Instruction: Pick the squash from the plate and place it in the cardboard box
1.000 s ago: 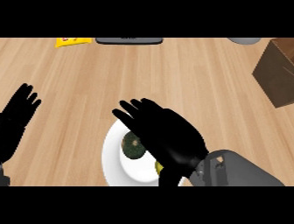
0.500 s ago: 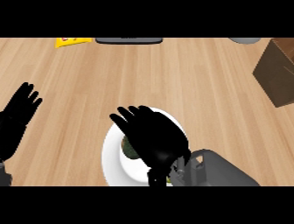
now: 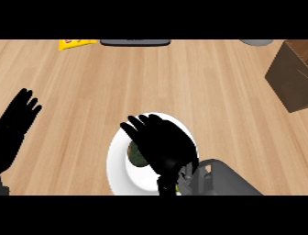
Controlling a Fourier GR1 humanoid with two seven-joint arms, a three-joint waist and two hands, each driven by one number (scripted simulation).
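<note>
A white plate (image 3: 119, 161) lies at the lower middle of the counter. On it a dark green squash (image 3: 137, 155) shows only as a sliver at the left of my right hand (image 3: 163, 146), which spreads over the plate and hides most of the squash. The right hand's fingers are straight and point up and left. My left hand (image 3: 9, 131) rests open at the left edge, fingers up. The brown cardboard box (image 3: 299, 73) stands at the upper right, well away from both hands.
A yellow packet (image 3: 75, 43) and a dark flat object (image 3: 135, 42) lie along the far edge. A grey round thing (image 3: 255, 42) sits at the top right, next to the box. Bare wooden counter (image 3: 184, 82) stretches between plate and box.
My right hand has slid left and down over the plate, covering more of the squash. The left hand has barely moved.
</note>
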